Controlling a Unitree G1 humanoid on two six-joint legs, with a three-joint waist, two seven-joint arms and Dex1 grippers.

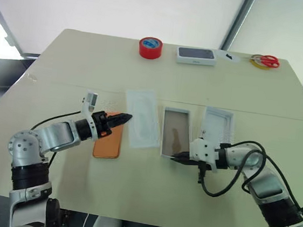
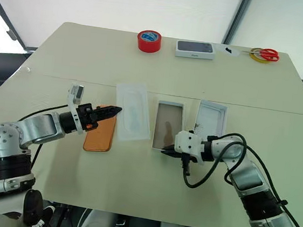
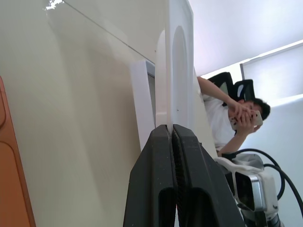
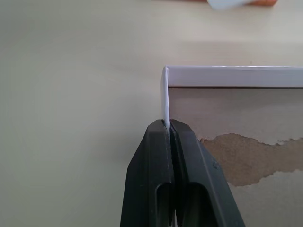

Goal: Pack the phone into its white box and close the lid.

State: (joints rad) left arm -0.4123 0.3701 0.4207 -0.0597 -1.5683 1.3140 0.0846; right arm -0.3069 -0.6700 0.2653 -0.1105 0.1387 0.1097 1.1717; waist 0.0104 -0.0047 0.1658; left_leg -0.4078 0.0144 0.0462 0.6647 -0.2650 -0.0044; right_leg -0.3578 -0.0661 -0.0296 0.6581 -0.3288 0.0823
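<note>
The orange phone [image 1: 108,141] lies flat on the table at the left, its far end under my left gripper [image 1: 125,118]. That gripper is shut on the left edge of the white insert [image 1: 143,118]; in the left wrist view the insert [image 3: 180,61] rises from between the closed fingers [image 3: 156,161]. The white box [image 1: 176,128] sits in the middle with its tan floor bare. My right gripper [image 1: 178,158] is shut on the box's near rim; the right wrist view shows the thin wall [image 4: 165,94] pinched at a corner. The lid [image 1: 217,127] lies just right of the box, inner face up.
Along the table's far edge stand a red tape roll [image 1: 150,47], a white box picturing a dark phone [image 1: 196,55] and red-handled scissors [image 1: 265,61]. A person [image 3: 227,118] sits beyond the table. My right arm's black cable [image 1: 231,176] loops over the tabletop.
</note>
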